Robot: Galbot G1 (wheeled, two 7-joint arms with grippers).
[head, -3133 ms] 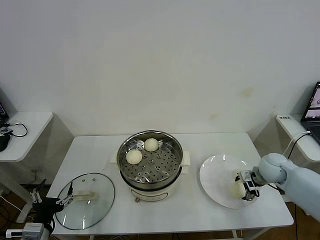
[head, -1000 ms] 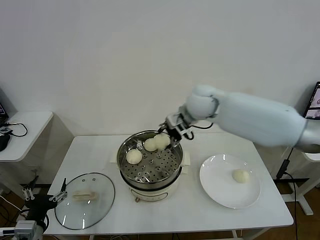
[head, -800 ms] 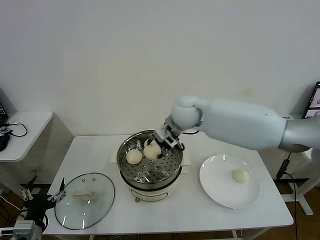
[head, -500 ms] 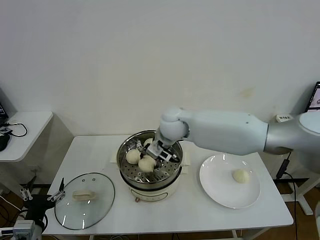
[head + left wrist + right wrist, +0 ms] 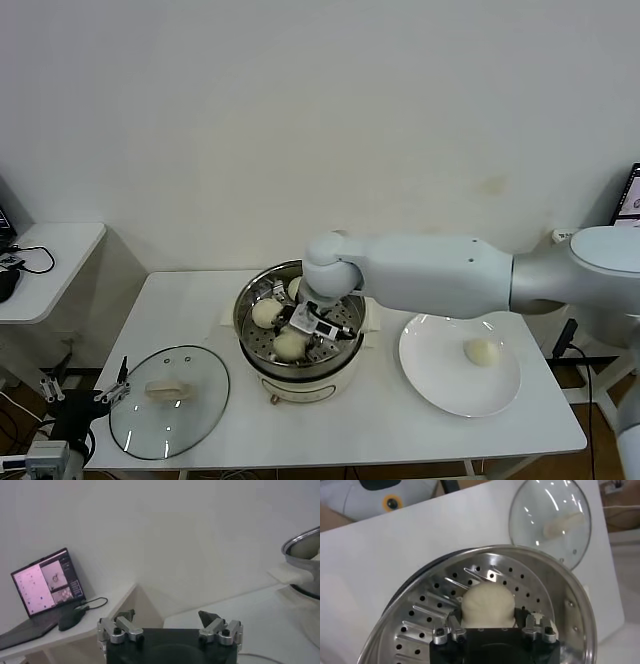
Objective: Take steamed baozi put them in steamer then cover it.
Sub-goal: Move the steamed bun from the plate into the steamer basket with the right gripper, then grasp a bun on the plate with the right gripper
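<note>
The steel steamer (image 5: 290, 382) stands mid-table on its cream pot base. My right gripper (image 5: 306, 336) reaches down into its basket, shut on a pale baozi (image 5: 290, 344) low at the basket's front. In the right wrist view that baozi (image 5: 487, 604) sits between the fingers over the perforated steamer floor (image 5: 420, 615). Two more baozi lie in the basket, one at the left (image 5: 265, 312) and one at the back (image 5: 296, 287), partly hidden by the arm. A fourth baozi (image 5: 483, 351) lies on the white plate (image 5: 440, 350). The glass cover (image 5: 170, 400) lies flat at the table's front left.
My left gripper (image 5: 85, 396) hangs open and empty at the table's front left corner, beside the cover; it also shows in the left wrist view (image 5: 167, 621). My right arm spans from the right over the steamer. A side table with cables stands at the far left.
My right gripper picked a baozi from the plate, carried it left over the steamer and lowered it to the basket's front. One baozi stays on the plate. The left arm barely moved.
</note>
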